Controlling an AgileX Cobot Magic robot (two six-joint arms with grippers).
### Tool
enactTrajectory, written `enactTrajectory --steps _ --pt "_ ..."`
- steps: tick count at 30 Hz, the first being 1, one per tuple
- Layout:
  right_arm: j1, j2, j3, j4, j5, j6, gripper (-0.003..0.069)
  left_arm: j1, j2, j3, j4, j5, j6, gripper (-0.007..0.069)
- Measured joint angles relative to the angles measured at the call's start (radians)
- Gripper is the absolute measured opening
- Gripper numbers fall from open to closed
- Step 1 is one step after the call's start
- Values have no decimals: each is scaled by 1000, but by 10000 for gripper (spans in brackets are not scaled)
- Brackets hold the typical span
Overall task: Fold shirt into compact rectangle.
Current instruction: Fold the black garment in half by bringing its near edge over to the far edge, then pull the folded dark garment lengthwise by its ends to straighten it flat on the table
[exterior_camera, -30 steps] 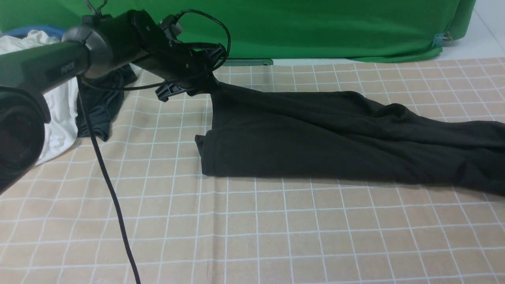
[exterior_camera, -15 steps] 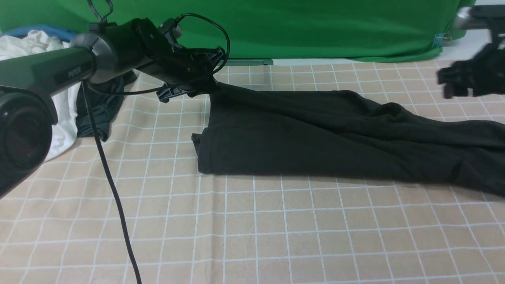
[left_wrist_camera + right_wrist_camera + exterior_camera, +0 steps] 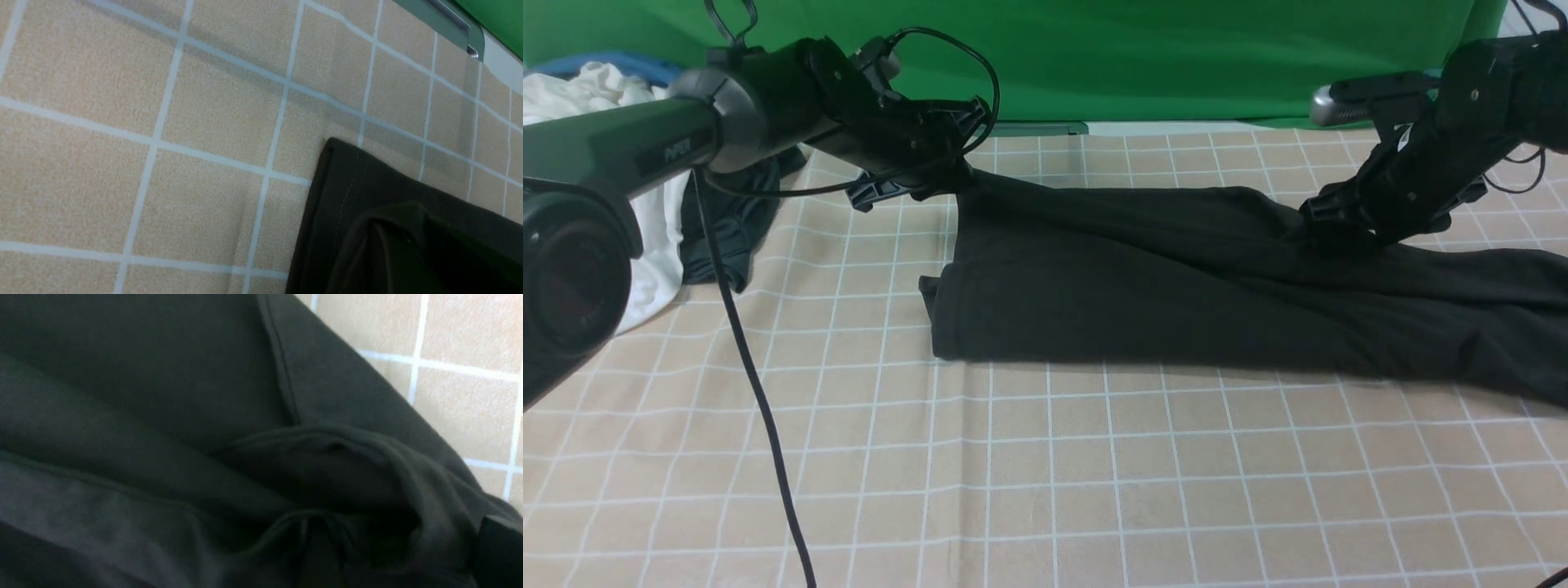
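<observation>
L fingers (image 3: 943, 169) pinch shirt (image 3: 1176, 278) corner, R fingers (image 3: 1327, 222) atop shirt

Front view looks forward, low over the beige checked cloth surface (image 3: 1045, 490); the right wrist view presses close to the black knit shirt (image 3: 1176, 278), shared by all.

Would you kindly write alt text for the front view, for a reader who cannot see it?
A black shirt lies partly folded across a checked cloth, its far left corner pinched by the left arm's fingers, while the right arm's fingers reach down onto its far edge on the right. A white garment and a smaller dark garment lie at left.
</observation>
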State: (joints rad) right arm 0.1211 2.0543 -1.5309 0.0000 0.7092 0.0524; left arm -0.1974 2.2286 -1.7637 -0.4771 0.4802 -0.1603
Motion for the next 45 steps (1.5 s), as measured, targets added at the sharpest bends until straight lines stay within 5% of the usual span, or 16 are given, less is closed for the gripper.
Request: enactTrajectory --steps 3,6,8,10,30,36,41,43,45 --pt "0 11 -2 0 -1 4 451 0 0 0 0 0 0 20" --pt "0 20 -4 0 -6 4 340 0 0 0 0 0 0 20" --pt "0 26 -6 0 -18 -8 167 0 0 0 0 0 3 20" --pt "-1 27 -12 -5 -32 -15 71 0 0 0 0 0 6 20" --pt "-29 97 -110 -7 -285 31 49 0 26 -121 30 -15 13 20" --pt "-29 145 -110 -7 -393 42 103 0 64 -121 34 -29 30 83" --pt "-29 145 -131 -7 -400 42 329 5 69 -147 34 6 28 256" --pt "-29 128 -162 -7 -327 40 477 17 69 -222 36 112 27 386" --pt "-29 105 -197 -7 -247 26 510 29 69 -290 38 228 27 459"
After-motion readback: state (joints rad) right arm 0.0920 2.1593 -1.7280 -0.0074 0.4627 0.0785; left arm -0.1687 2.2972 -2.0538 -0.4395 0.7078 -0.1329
